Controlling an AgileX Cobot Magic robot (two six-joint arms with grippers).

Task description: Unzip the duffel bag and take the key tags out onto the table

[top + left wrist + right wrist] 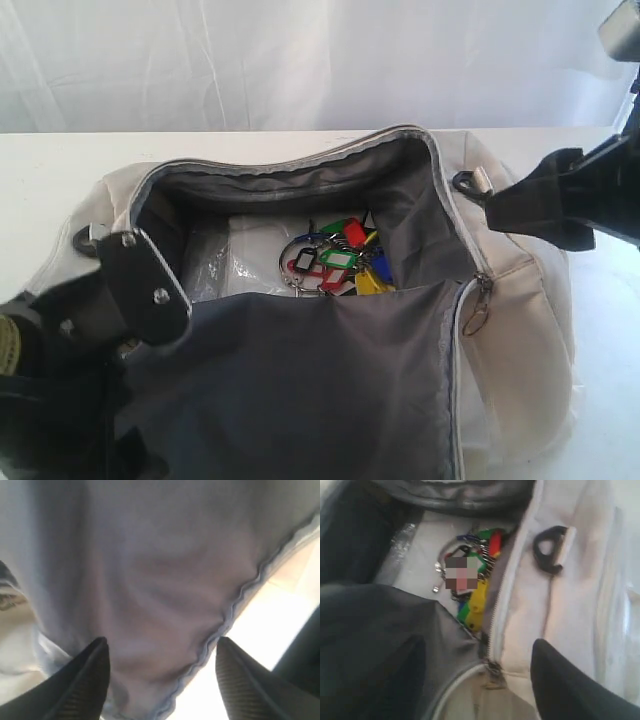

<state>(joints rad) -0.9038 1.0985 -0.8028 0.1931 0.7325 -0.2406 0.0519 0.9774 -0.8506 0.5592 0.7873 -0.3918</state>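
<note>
The cream duffel bag (530, 320) lies unzipped on the white table (45, 180), its top flap folded toward the camera with the grey lining (300, 380) showing. The key tags (338, 262), red, green, yellow and blue on metal rings, lie inside on the bag's floor and also show in the right wrist view as key tags (472, 587). My left gripper (150, 288) is open at the bag's left end; its view shows the gripper (162, 640) spread around the lining and zipper edge (235, 605). My right gripper (479, 644) hangs open over the black D-ring.
A black D-ring (468, 183) sits on the bag's right end, under my right gripper (545, 205). Crinkled clear plastic (215, 265) lines the bag floor beside the tags. A white curtain (300, 60) backs the table. Bare tabletop (615, 380) lies right of the bag.
</note>
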